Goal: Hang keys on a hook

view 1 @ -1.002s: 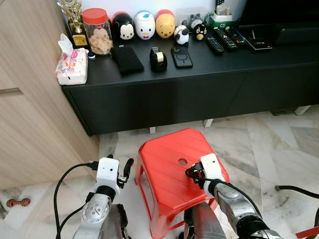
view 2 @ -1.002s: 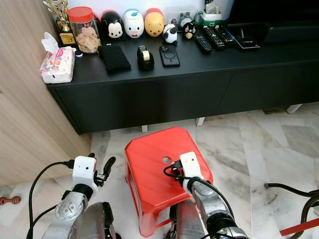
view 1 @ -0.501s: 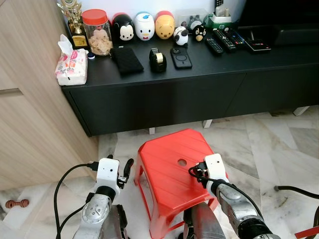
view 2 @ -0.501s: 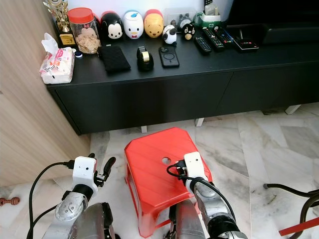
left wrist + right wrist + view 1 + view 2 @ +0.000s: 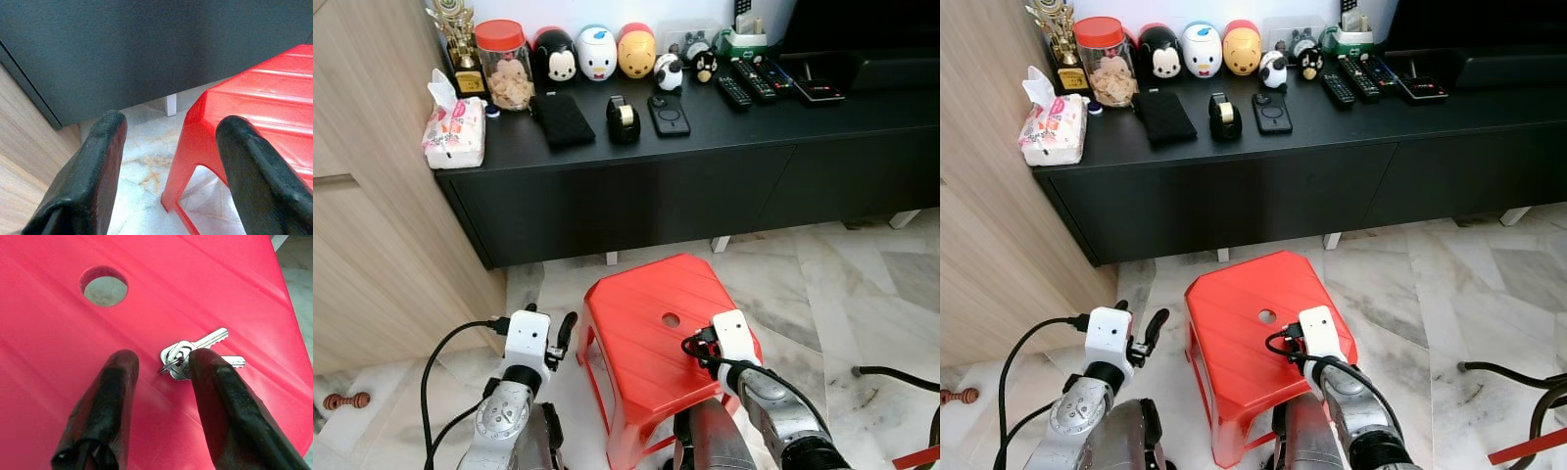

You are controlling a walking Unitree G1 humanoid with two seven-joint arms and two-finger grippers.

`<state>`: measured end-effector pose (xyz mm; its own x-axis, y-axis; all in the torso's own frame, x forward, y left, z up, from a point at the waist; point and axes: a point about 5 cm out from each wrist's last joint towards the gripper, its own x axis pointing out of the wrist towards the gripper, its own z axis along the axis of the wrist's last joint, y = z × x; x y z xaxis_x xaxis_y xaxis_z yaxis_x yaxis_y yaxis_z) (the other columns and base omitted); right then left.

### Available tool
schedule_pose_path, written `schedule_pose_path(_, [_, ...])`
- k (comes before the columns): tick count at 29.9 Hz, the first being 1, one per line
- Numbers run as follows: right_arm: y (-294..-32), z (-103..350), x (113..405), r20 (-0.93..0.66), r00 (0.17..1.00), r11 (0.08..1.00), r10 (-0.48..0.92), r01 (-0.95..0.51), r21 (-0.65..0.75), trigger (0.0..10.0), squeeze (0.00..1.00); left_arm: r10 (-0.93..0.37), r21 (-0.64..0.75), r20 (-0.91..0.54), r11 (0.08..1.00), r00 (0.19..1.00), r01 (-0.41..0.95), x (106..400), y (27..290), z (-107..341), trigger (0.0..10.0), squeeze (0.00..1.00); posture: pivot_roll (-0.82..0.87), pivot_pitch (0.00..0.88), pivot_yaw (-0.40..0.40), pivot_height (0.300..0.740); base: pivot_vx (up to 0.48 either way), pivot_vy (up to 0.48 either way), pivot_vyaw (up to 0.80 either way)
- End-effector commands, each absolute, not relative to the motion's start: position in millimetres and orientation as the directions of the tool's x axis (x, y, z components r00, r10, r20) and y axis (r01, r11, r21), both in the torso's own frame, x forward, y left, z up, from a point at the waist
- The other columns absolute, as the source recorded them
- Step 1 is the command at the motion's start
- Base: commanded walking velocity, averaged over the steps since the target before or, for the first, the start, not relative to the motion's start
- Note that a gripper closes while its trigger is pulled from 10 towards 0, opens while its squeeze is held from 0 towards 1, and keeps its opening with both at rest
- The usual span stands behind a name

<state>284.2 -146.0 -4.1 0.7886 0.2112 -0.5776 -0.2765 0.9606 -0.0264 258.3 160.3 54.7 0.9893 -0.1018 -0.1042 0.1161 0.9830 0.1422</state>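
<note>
One red plastic stool (image 5: 651, 338); on it one ring of silver metal keys (image 5: 195, 355), seemingly two. On the far black cabinet (image 5: 636, 186): three round cartoon heads (image 5: 597, 51), about four black remotes (image 5: 754, 78).

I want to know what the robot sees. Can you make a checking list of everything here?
Surface: red plastic stool, round hole in its top, on marble floor.
Job's things: silver keys on a ring lying on the stool; hook: nothing seen.
Clutter: black low cabinet carrying toy figures, jar, tissues, remotes.
Grippers: right gripper open, fingers either side of the key ring; left gripper open, beside the stool.
Cables: black cable by the left arm.
Surroundings: wooden panel.
</note>
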Motion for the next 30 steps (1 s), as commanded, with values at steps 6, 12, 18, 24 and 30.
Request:
schedule_pose_path(6, [-148.3, -6.3, 284.2, -0.59, 0.784, 0.966, 0.193, -0.258, -0.028, 10.0, 0.0, -0.104, 0.14, -0.115, 0.983, 0.988, 0.119, 257.6, 158.4, 51.0, 10.0, 0.0, -0.08, 0.114, -0.069, 0.599, 0.0, 0.0, 0.0])
schedule_pose_path(12, [-148.4, -8.0, 283.4, -0.598, 0.78, 0.966, 0.186, -0.256, -0.033, 10.0, 0.0, -0.106, 0.142, -0.117, 0.982, 0.988, 0.122, 257.3, 158.4, 50.5, 10.0, 0.0, -0.08, 0.116, -0.067, 0.599, 0.0, 0.0, 0.0])
schedule_pose_path(18, [-146.3, -13.2, 280.5, -0.621, 0.76, 0.963, 0.192, -0.268, -0.031, 7.7, 0.0, -0.106, 0.144, -0.12, 0.982, 0.987, 0.123, 256.7, 158.6, 49.3, 10.0, 0.0, -0.08, 0.115, -0.066, 0.599, 0.0, 0.0, 0.0])
schedule_pose_path(24, [-147.2, -15.7, 279.9, -0.627, 0.759, 0.965, 0.175, -0.258, -0.043, 3.4, 0.0, -0.106, 0.143, -0.124, 0.982, 0.987, 0.123, 255.4, 158.7, 48.0, 10.0, 0.0, -0.07, 0.116, -0.066, 0.599, 0.0, 0.0, 0.0])
schedule_pose_path(30, [-149.1, -13.5, 282.5, -0.612, 0.774, 0.967, 0.162, -0.249, -0.059, 4.5, 0.0, -0.103, 0.143, -0.123, 0.982, 0.987, 0.12, 255.0, 159.3, 47.8, 10.0, 0.0, -0.07, 0.116, -0.065, 0.599, 0.0, 0.0, 0.0])
